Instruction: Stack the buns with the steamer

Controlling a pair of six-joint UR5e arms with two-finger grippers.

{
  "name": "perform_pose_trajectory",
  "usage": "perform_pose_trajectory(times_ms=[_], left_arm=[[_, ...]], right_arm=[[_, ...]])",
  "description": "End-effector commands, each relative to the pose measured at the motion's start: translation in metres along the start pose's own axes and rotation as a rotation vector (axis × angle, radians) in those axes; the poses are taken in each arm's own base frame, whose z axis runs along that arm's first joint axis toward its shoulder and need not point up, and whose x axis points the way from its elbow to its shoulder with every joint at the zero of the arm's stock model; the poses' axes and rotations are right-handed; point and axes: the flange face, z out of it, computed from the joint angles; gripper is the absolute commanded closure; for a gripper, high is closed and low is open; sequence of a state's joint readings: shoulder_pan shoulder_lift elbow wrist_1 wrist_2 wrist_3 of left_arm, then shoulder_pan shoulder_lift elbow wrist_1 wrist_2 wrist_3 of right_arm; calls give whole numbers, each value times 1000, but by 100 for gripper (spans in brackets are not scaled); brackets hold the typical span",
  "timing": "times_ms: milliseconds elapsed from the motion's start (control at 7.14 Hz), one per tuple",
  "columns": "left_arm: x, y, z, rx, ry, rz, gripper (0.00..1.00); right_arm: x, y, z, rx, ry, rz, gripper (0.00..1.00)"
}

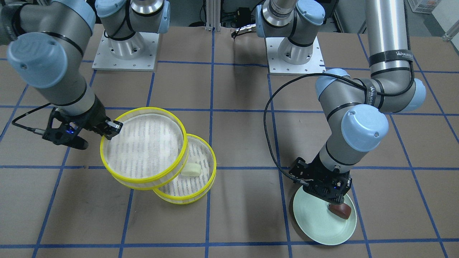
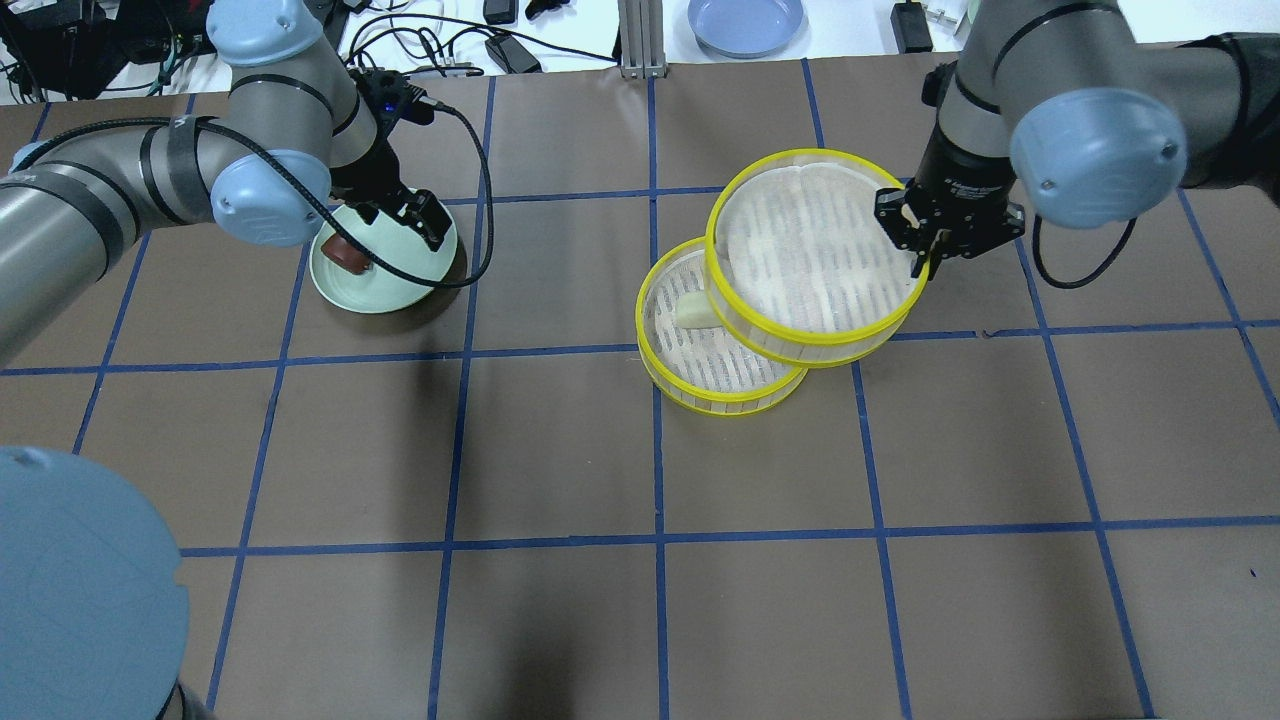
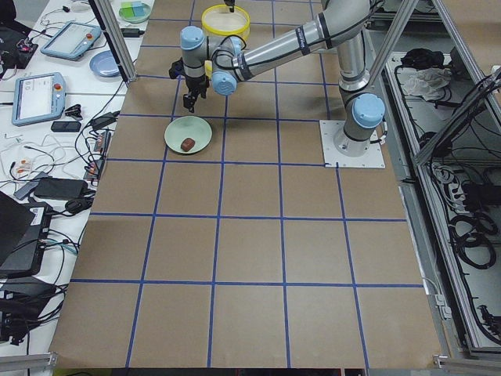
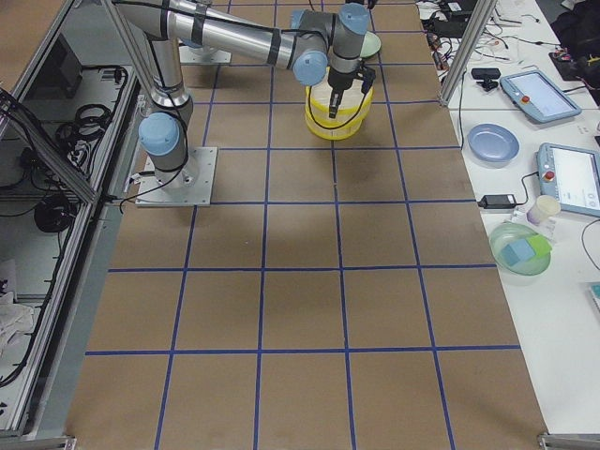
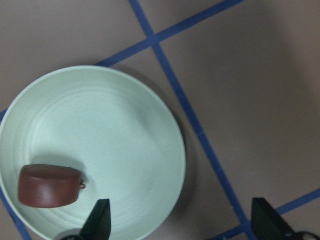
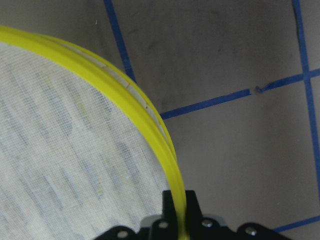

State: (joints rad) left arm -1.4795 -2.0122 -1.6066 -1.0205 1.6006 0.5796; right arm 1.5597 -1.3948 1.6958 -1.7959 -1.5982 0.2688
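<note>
Front view: the right gripper (image 1: 112,129) pinches the yellow rim of the upper steamer tray (image 1: 150,109). It is tilted over the lower tray (image 1: 186,200), which holds the cream bun (image 1: 190,169). The tray looks light and thin-walled.

Left wrist view: the left gripper (image 5: 182,226) is spread wide above the green plate (image 5: 125,125). The brown bun (image 5: 49,186) looks soft, so it is best squeezed gently across its narrow sides.

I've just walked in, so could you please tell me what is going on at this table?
The right gripper holds one steamer tray by its rim, partly over the other tray, where the white bun lies. The left gripper hangs open above the green plate; the brown bun on it is not yet picked up.
</note>
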Motion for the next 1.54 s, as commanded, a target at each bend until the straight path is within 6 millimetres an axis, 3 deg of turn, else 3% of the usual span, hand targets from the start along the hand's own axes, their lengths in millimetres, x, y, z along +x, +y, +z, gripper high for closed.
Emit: perform_pose_trajectory(times_ms=[0, 280, 420, 840, 980, 1120, 1260, 1400], left_arm=[[-46, 12, 26, -14, -46, 104, 0], [-70, 13, 63, -12, -55, 144, 0], [-78, 11, 71, 7, -73, 182, 0], [-86, 17, 95, -20, -55, 198, 0], [-86, 18, 98, -19, -45, 210, 15], [-87, 19, 100, -24, -46, 255, 63], [-87, 18, 101, -24, -46, 263, 100], [-90, 16, 94, -17, -60, 267, 100]], right_arm=[[-40, 27, 30, -6, 10, 3, 100], [-49, 14, 48, 44, -17, 2, 100], [-52, 7, 62, 37, -15, 3, 100], [-51, 8, 65, 18, -9, 20, 100], [-55, 9, 66, 4, -43, 35, 100], [-57, 7, 66, 8, -58, 36, 100], [-57, 7, 69, -1, -53, 33, 100], [-56, 6, 69, 4, -40, 32, 100]])
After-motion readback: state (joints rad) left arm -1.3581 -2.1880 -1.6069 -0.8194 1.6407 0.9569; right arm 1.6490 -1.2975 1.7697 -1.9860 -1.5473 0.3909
